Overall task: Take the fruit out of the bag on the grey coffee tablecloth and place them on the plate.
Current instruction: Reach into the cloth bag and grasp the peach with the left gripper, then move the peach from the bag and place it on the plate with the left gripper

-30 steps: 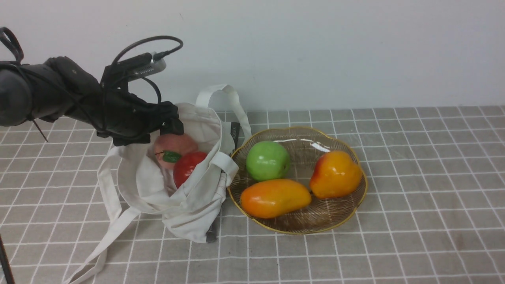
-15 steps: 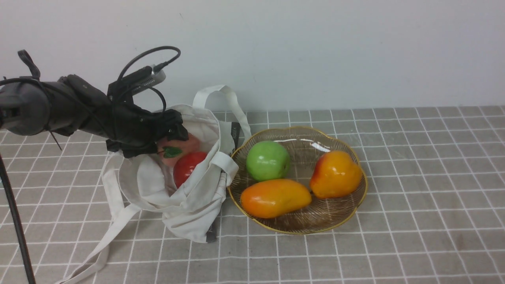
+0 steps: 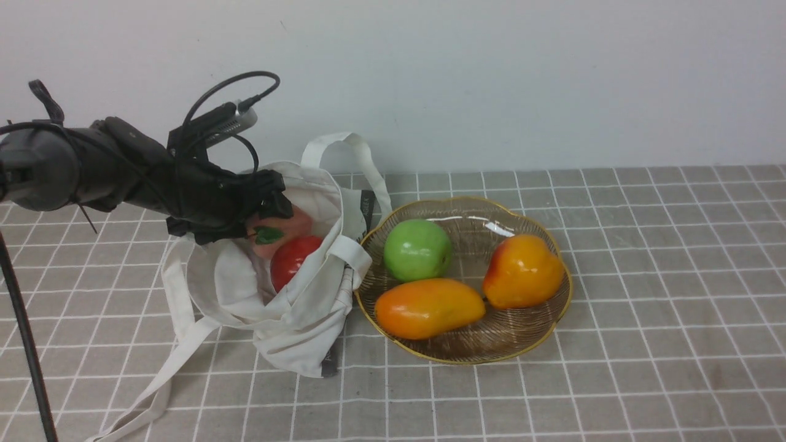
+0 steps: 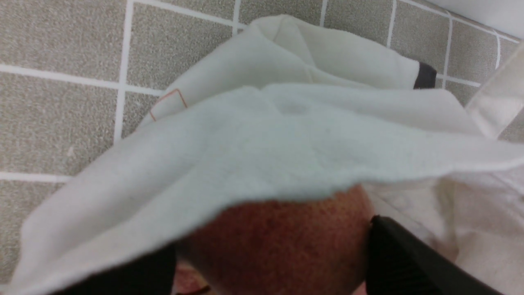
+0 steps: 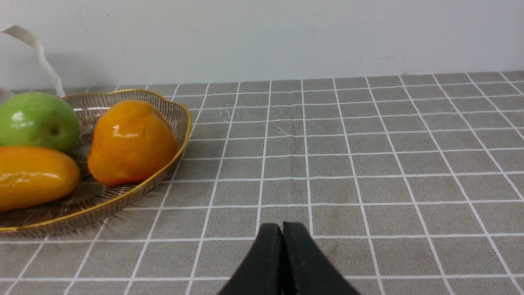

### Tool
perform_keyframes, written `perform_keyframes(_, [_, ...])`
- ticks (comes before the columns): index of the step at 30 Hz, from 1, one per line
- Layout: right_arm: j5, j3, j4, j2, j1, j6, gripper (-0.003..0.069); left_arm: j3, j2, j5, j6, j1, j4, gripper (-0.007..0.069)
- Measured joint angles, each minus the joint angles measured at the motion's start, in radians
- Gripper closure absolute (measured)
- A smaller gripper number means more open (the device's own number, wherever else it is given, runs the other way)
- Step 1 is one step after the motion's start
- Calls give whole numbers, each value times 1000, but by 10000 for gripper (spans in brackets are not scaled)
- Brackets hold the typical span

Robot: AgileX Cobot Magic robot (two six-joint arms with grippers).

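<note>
Operator: Moved over the last second: only the left gripper (image 3: 268,212), which has been carried deeper into the mouth of the off-white canvas tote bag (image 3: 295,319). How is the step to be completed?

Engineer: Nearest the robot, the right gripper (image 5: 282,254) is held with its fingers pressed together over the grey-brown grid-lined tablecloth (image 3: 645,307); it is not required. Next, the flat strap handle (image 3: 347,252) is draped across the bag's near lip, beside the glossy red round fruit (image 3: 291,261). Behind that, the matte pink peach with a green leaf (image 3: 291,228) is straddled by the left fingers, which are spread to either side. A firm clamp cannot be confirmed.

Operator: What is advised?

Engineer: Closure should be finished before any lift. A fold of canvas (image 4: 286,143) is seen lying over the peach, so the lift should be made slowly and straight up, so that cloth is not dragged. Release is best made toward the back of the shallow ribbed glass plate with a gold rim (image 3: 491,347), just beside the bag. Bare glass is left there between the shiny green apple (image 3: 417,250) and the glossy orange pear-shaped fruit (image 3: 522,271).
</note>
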Motion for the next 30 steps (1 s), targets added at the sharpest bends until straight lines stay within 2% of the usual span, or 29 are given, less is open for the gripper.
perform_keyframes(11, [0,0,0,0,0,0,674,6,-209,74,-22,0,152,90])
perform_keyframes(17, [0,0,0,0,0,0,674,6,-312,204,-44,-1,163,90])
perform_keyframes(19, [0,0,0,0,0,0,674,6,-345,248,-77,-16,100,90])
perform_keyframes(20, [0,0,0,0,0,0,674,6,-353,262,-84,-44,29,90])
perform_keyframes(21, [0,0,0,0,0,0,674,6,-353,262,-84,-49,20,90])
perform_keyframes(22, [0,0,0,0,0,0,674,6,-352,262,-69,-90,-39,90])
perform_keyframes(23, [0,0,0,0,0,0,674,6,-351,262,-62,-96,-46,90])
perform_keyframes(24, [0,0,0,0,0,0,674,6,-338,260,-15,-167,-96,90])
perform_keyframes(30, [0,0,0,0,0,0,674,6,-278,162,91,-347,-172,90])
